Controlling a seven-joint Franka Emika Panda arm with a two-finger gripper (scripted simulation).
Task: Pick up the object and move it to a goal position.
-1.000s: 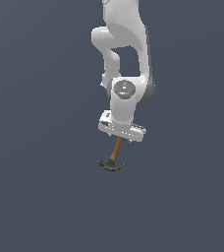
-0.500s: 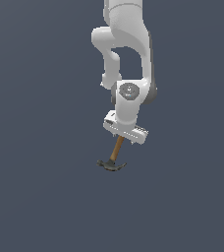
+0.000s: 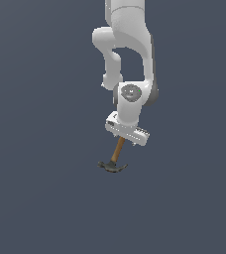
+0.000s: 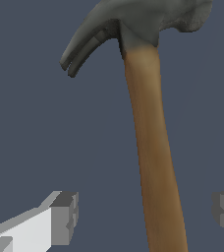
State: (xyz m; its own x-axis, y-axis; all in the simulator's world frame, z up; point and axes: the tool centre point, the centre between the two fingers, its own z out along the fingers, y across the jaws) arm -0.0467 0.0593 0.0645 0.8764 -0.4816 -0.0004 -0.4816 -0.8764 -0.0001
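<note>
Between the fingers: in the wrist view the brown wooden handle of the hammer [image 4: 153,147] is seen running up through the gap, nearer the grey pad at one edge of the frame than the white finger [image 4: 60,219] at the other.
Finger spread: the two pads are held wide apart, and open floor is seen on both sides of the handle; neither pad is shown touching the wood, so nothing is clamped in this view.
Gripper: in the exterior view the gripper [image 3: 124,140] is tilted, with its white body slanting down toward the exterior view's right, directly above the handle end.
Contact at handle end: it cannot be told from the exterior view whether the handle end is touched, since it is hidden behind the gripper body.
Hammer: the hammer [image 3: 114,159] is seen lying flat on the floor, head toward the exterior view's bottom, with the handle slanting slightly toward the exterior view's right at its other end.
Head: the dark grey metal head and curved claw are seen at the end toward the exterior view's bottom, against the floor.
Surroundings: a plain dark blue-grey floor [image 3: 40,198] is seen around the hammer.
Arm: the white arm [image 3: 127,64] is seen rising from the gripper to the frame's upper edge.
</note>
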